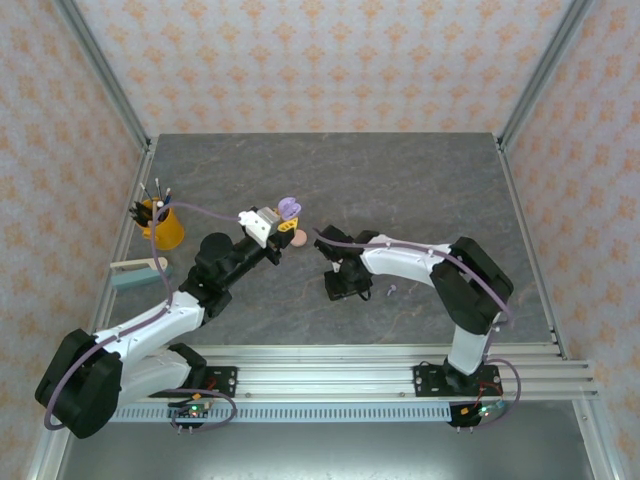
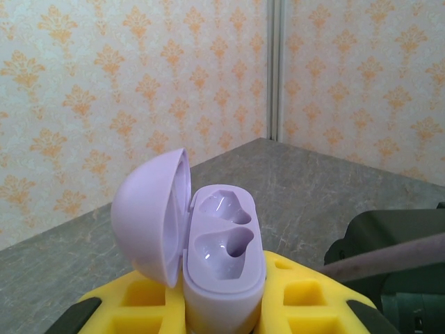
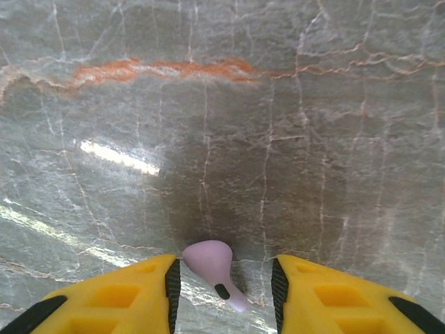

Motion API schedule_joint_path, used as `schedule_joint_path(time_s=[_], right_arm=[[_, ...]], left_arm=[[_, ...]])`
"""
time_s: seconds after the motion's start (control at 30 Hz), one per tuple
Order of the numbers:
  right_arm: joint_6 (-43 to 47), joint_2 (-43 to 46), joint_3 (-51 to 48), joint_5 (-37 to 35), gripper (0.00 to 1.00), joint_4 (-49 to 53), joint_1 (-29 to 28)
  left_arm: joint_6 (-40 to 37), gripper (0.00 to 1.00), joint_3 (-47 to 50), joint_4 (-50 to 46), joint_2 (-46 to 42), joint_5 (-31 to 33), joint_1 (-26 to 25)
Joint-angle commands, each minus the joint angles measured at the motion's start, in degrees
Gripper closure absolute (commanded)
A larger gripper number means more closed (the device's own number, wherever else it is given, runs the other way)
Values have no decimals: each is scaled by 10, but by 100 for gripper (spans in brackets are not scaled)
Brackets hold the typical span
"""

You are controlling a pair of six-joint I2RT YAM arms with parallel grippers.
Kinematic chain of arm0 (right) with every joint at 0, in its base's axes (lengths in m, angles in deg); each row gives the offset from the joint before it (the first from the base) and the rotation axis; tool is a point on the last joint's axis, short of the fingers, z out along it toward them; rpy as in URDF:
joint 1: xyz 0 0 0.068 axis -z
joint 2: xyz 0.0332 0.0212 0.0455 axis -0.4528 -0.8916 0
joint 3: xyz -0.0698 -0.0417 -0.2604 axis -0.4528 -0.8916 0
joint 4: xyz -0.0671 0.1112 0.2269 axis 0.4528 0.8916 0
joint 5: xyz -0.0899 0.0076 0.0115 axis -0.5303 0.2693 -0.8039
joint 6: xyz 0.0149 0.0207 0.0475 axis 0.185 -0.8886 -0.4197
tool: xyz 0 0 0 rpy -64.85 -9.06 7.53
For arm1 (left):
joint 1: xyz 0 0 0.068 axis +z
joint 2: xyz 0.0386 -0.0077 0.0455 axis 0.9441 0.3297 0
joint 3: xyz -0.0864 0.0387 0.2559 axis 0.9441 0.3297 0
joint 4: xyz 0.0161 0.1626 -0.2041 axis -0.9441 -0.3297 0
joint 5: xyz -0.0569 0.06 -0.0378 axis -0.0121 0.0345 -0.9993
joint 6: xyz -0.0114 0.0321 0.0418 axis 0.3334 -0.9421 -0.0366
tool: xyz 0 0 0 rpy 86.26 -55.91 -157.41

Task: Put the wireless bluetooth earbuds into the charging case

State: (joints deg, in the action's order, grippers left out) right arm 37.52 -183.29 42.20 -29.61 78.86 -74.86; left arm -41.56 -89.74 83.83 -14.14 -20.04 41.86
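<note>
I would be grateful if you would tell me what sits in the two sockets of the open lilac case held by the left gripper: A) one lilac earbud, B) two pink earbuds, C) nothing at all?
C: in the left wrist view the lilac case stands with its lid swung open, and both moulded sockets are bare and glossy.

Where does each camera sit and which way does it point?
Top external: above and behind, looking down on the table; left arm and right arm show.
Left wrist: on the left arm, facing the wall; yellow fingers clamp an open lilac case.
Right wrist: aimed down at the table; yellow fingers flank a lilac earbud.
Shared: lilac case, top and left wrist.
</note>
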Motion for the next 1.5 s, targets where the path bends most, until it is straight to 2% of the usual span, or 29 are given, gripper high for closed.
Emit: schedule_joint_path(time_s=[0.0, 0.33, 0.6, 1.0, 1.2, 1.33, 1.47], right_arm=[[11, -11, 17, -6, 59, 18, -5], [12, -27, 32, -23, 60, 25, -11], [10, -41, 51, -62, 64, 52, -33], [8, -37, 49, -75, 66, 60, -38], [7, -37, 49, -78, 73, 60, -39], [3, -34, 45, -78, 82, 56, -38], [-4, -18, 34, -88, 85, 50, -38]], left_arm=[[-9, 100, 4, 4, -7, 11, -3], [-7, 100, 6, 2, -9, 11, -2], [-6, 100, 7, 2, -11, 13, -2], [-6, 100, 8, -3, -16, 13, -2], [-6, 100, 8, -3, -16, 12, -2], [-5, 100, 7, -7, -17, 11, -1], [-5, 100, 7, -9, -19, 11, -2]])
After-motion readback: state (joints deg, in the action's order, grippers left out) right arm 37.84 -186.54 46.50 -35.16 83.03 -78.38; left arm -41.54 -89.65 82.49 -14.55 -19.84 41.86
